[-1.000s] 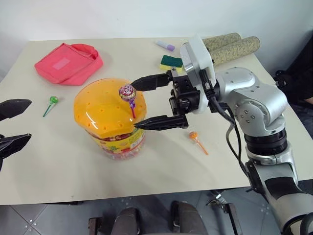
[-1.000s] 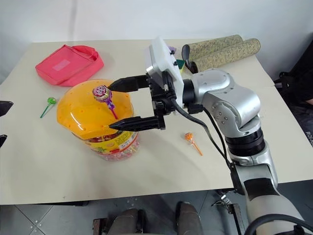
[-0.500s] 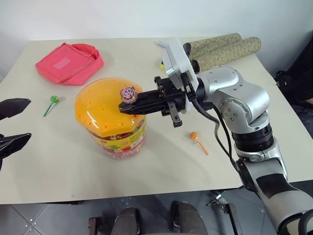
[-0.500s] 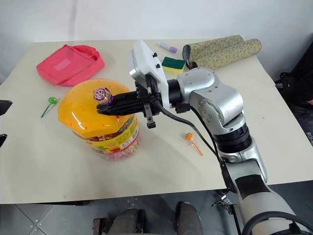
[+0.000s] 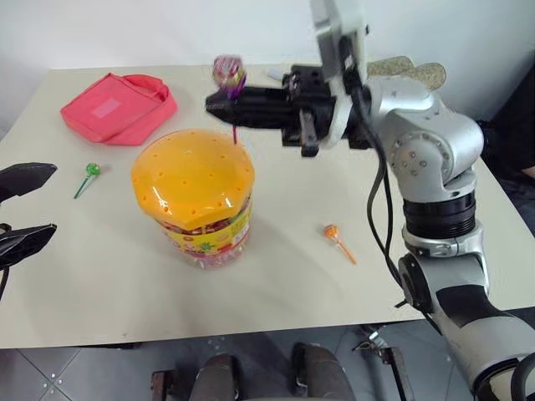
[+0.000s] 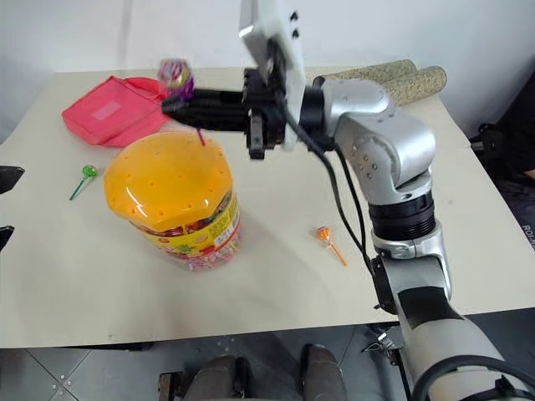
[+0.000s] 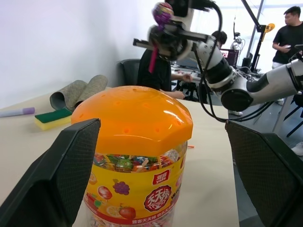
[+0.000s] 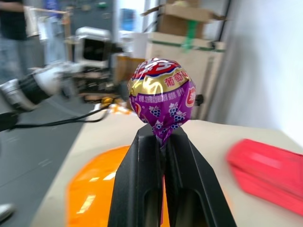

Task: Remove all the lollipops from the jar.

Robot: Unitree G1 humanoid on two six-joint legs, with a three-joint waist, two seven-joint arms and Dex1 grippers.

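In the left eye view, the right fingers (image 5: pixel 219 107) are pressed together on the stick of a purple-stick lollipop (image 5: pixel 227 73), whose wrapped head stands just above the fingertips while the stick hangs below them. They hold it in the air, above and just behind the jar (image 5: pixel 199 200), clear of its orange domed lid (image 5: pixel 192 177). The jar stands on the table (image 5: pixel 100 276). The left fingers (image 5: pixel 23 209) are spread wide apart and hold nothing, well off to the jar's side. A green-stick lollipop (image 5: pixel 88 175) lies on the table between those fingers and a pink pouch (image 5: pixel 117 106). An orange-stick lollipop (image 5: pixel 337 241) lies on the table below the right arm, apart from the jar.

The right eye view gives the same scene: the right fingers clamp the lollipop above the lid's far edge. Two rolled mats (image 6: pixel 380 77) lie at the table's far side beyond the right arm.

In the left wrist view, the two left fingers (image 7: pixel 61 175) stand wide apart with the jar between them, not touching it. Wrapped sweets show through its clear wall above the label. Past the lid the right fingers hold the lollipop up high. A green and yellow sponge (image 7: pixel 54 118) and a purple marker (image 7: pixel 16 112) lie on the table beyond. People (image 7: pixel 291 21) stand in the room behind.

In the right wrist view, the right fingers (image 8: pixel 142 184) close tightly under the lollipop's purple wrapper, with the orange lid below them and the pink pouch off to one side.
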